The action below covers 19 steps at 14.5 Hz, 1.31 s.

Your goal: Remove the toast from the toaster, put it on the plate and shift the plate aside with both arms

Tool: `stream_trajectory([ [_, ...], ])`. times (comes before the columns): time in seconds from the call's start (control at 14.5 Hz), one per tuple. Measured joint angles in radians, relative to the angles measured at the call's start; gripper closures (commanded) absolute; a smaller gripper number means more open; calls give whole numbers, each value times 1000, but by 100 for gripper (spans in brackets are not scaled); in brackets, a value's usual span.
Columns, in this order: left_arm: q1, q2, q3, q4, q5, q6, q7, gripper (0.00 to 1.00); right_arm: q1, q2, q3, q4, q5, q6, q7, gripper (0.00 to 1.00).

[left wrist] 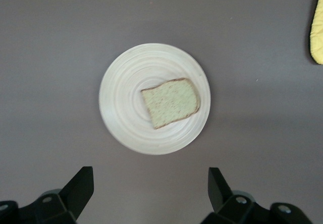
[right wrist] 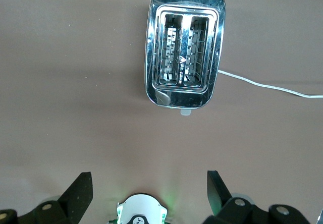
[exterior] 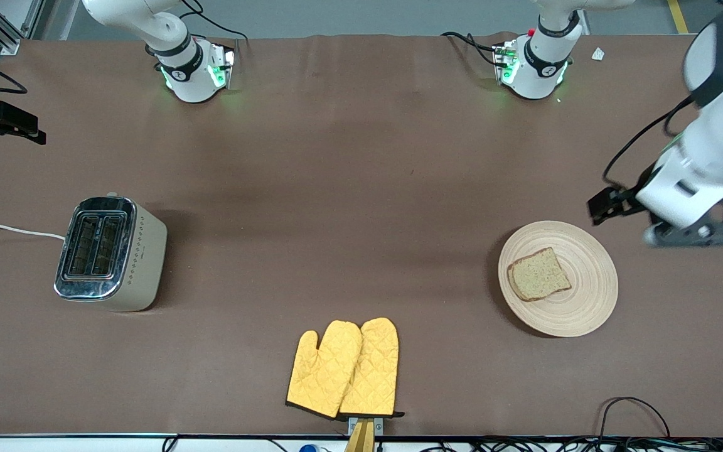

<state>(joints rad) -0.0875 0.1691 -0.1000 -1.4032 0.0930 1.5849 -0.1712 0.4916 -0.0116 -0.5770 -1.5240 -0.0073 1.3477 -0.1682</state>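
The toast (exterior: 538,274) lies flat on the round beige plate (exterior: 584,282), which sits on the brown table toward the left arm's end. My left gripper (exterior: 700,233) hangs in the air over the table just beside the plate's rim, open and empty. In the left wrist view the plate (left wrist: 123,103) and the toast (left wrist: 169,103) lie well below the open left gripper (left wrist: 151,181). My right gripper (right wrist: 146,183) is open and empty, high over the table between the toaster and the right arm's base.
A chrome and cream toaster (exterior: 107,254) with two empty slots stands toward the right arm's end, also in the right wrist view (right wrist: 184,57), its white cord (exterior: 10,230) trailing off the table. Two yellow oven mitts (exterior: 346,367) lie near the front edge.
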Motion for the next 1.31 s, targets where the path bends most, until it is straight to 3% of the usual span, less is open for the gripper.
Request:
stream_trajectory([
  [0.34,33,-144,12,-50,-8,-146,59,0,0,0,-1,0,0,0,0,0],
  [0.62,123,-149,13,-67,-83,-148,143,0,-1,0,-2,0,0,0,0,0],
  [1.31,112,-149,-42,-71,-83,-148,47,0,-1,0,-2,0,0,-3,0,0],
])
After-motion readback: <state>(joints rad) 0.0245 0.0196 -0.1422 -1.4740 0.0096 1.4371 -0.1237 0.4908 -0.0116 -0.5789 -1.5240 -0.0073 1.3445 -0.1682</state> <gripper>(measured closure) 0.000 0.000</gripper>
